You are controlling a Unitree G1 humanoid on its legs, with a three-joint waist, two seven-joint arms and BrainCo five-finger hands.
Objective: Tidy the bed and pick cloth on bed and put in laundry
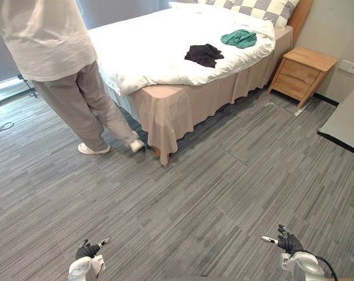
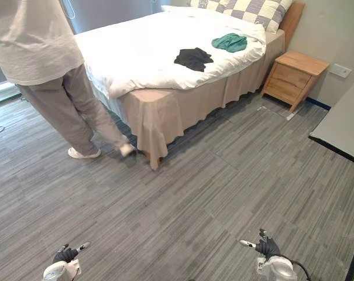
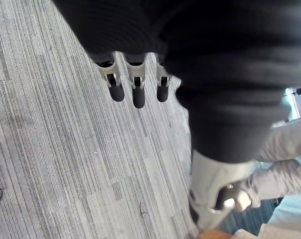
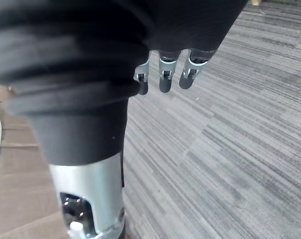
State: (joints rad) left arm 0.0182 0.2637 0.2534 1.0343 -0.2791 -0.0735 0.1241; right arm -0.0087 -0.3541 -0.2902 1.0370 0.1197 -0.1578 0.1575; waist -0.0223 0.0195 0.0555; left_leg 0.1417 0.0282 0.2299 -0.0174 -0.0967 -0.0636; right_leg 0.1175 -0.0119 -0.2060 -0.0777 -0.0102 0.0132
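Observation:
A black cloth point(image 1: 203, 54) lies crumpled on the white duvet of the bed point(image 1: 147, 52), near its right side. A green cloth point(image 1: 239, 38) lies further up the bed, just below the checked pillow point(image 1: 264, 9). Both hands hang low over the grey floor, far from the bed. My left hand point(image 1: 86, 253) is at the lower left, its fingers point(image 3: 135, 89) relaxed and holding nothing. My right hand point(image 1: 289, 243) is at the lower right, fingers point(image 4: 165, 79) likewise straight and empty.
A person point(image 1: 65, 76) in a light top and grey trousers stands at the bed's left near corner. A wooden nightstand point(image 1: 302, 73) stands right of the bed. A grey surface with a dark edge point(image 1: 346, 123) lies at the far right. Grey striped floor point(image 1: 223, 193) stretches between me and the bed.

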